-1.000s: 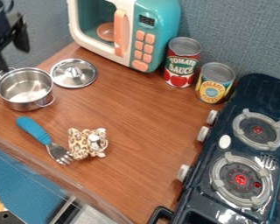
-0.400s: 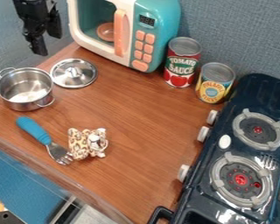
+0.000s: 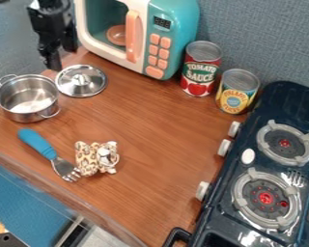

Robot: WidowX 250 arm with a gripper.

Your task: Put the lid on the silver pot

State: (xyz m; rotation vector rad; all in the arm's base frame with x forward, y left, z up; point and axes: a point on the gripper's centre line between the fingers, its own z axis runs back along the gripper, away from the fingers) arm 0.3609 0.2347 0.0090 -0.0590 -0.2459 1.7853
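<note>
Silver pot [image 3: 29, 116]: set uncovered by table's [image 3: 150, 140] upper-left edge.
Gripper [image 3: 62, 59]: positioned above same edge, fingers spread, nothing grasped.
Lid [image 3: 81, 87]: laid knob up on table, just right of pot.

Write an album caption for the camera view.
Silver pot and its lid, side by side, with a black gripper hanging nearby.

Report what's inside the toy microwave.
Inside the toy microwave, a round orange dish-like piece can be seen. The door handle covers its right side, so its full outline can't be told, nor what lies directly behind the handle.
</note>
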